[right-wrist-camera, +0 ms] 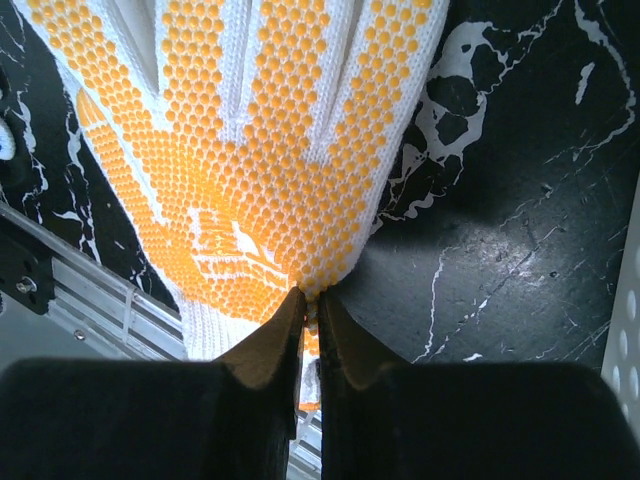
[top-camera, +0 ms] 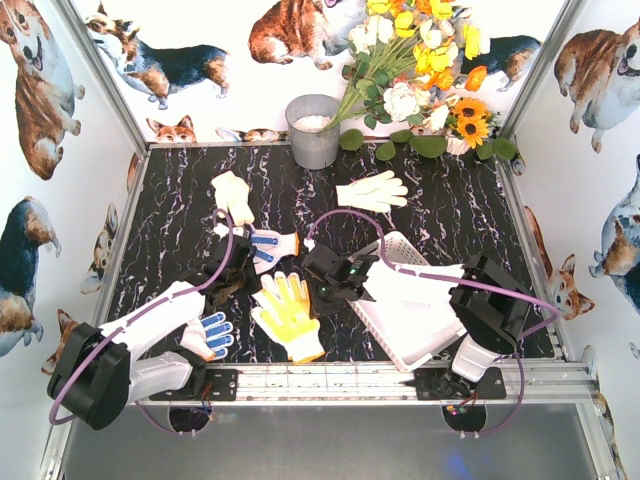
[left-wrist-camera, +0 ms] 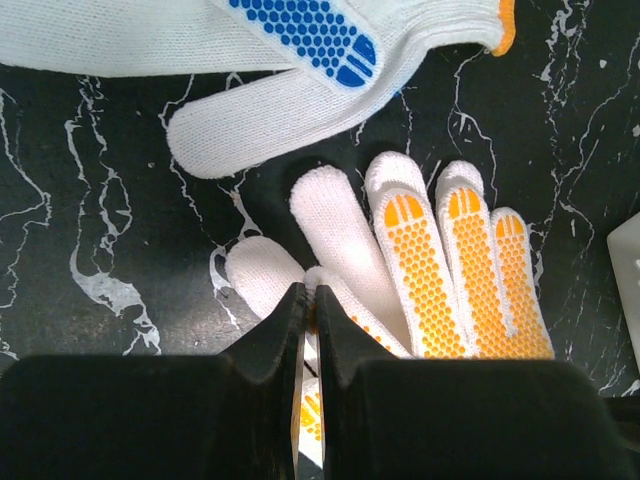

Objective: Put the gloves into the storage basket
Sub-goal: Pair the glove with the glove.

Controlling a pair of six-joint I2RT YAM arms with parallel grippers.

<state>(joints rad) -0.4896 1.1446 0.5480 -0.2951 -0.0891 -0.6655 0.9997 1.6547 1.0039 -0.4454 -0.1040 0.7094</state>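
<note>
Gloves are spread over the marbled table (top-camera: 450,215), beside the storage basket (top-camera: 398,247). Soft, light and limp, the yellow-dotted glove (top-camera: 287,315) is judged best pinched at a gathered fold. Reached across the basket, the right gripper (right-wrist-camera: 310,293) is clamped on its palm edge. The left gripper (left-wrist-camera: 309,293) is closed at its fingers.

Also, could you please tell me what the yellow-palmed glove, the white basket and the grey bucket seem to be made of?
Yellow-palmed glove: white knit fabric, stitches visible, with raised orange-yellow dots, probably rubbery. White basket: likely matt plastic, given its perforated walls. Grey bucket: seemingly dull metal, by its sheen.
</note>
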